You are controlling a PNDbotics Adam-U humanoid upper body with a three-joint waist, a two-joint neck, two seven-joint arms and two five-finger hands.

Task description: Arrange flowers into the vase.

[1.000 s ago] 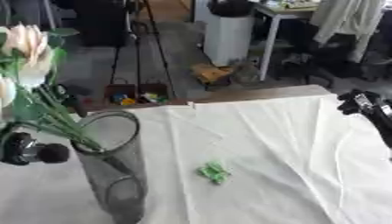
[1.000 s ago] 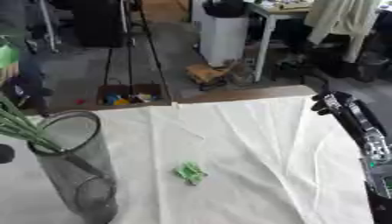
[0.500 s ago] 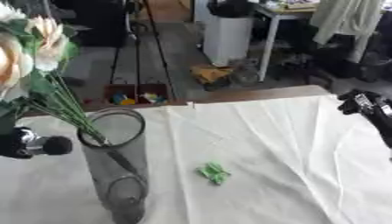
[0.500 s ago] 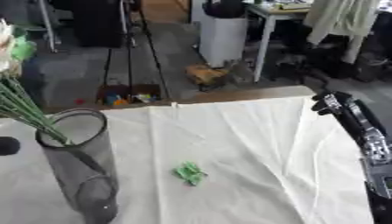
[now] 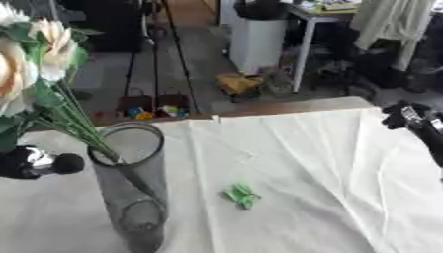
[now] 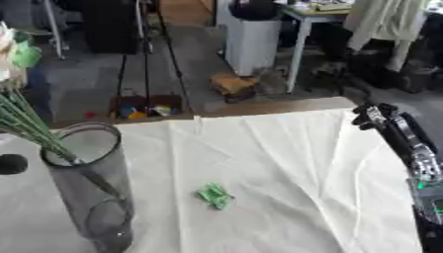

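The flowers (image 5: 34, 54) are a bunch of pale cream and peach blooms with green leaves on long thin green stems. The stems slant down from the upper left, and their lower ends pass over the rim into the vase (image 5: 131, 185). About three blooms show in the left eye view, though the picture's edge cuts them, so the count is uncertain.

There is one vase: a tall, clear, grey-tinted glass cylinder standing upright near the left front of the counter (image 5: 346, 163), which is covered with a creased white cloth (image 6: 294, 173). One small green scrap (image 5: 243, 194), perhaps a leaf, lies on the cloth just right of the vase, apart from it.

The left hand (image 5: 34, 163) shows only as a black and silver part at the left edge, beside the vase's upper wall; whether its fingers are curled cannot be told. The right hand (image 6: 374, 116) rests at the counter's far right corner with dark fingers curled, holding nothing.

The cloth between the vase and the right arm lies open except for the green scrap. The counter's far edge runs just behind the vase, with floor and furniture beyond.
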